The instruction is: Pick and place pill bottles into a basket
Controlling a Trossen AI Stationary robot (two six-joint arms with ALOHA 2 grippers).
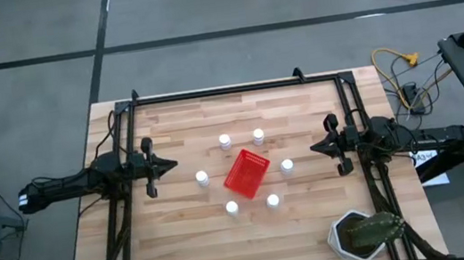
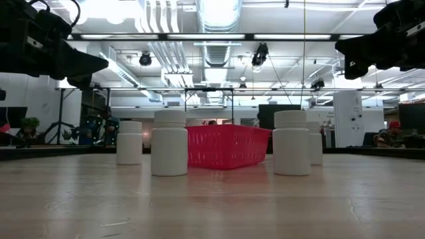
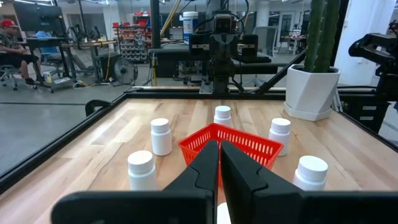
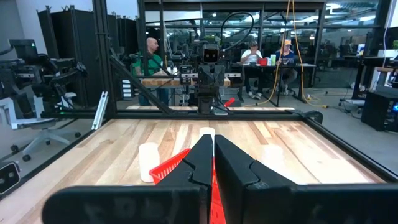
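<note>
Nearest: left gripper (image 1: pixel 170 164) and right gripper (image 1: pixel 316 147), jaws closed, empty. Six pill bottles (image 1: pixel 202 178) upright, ringing red basket (image 1: pixel 247 172), none inside. Bottle at 9 o'clock of basket: closest to left gripper.

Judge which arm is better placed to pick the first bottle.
Roughly even. Left gripper faces the left pill bottle; right gripper faces the right pill bottle. Both sit shut beside the basket.
</note>
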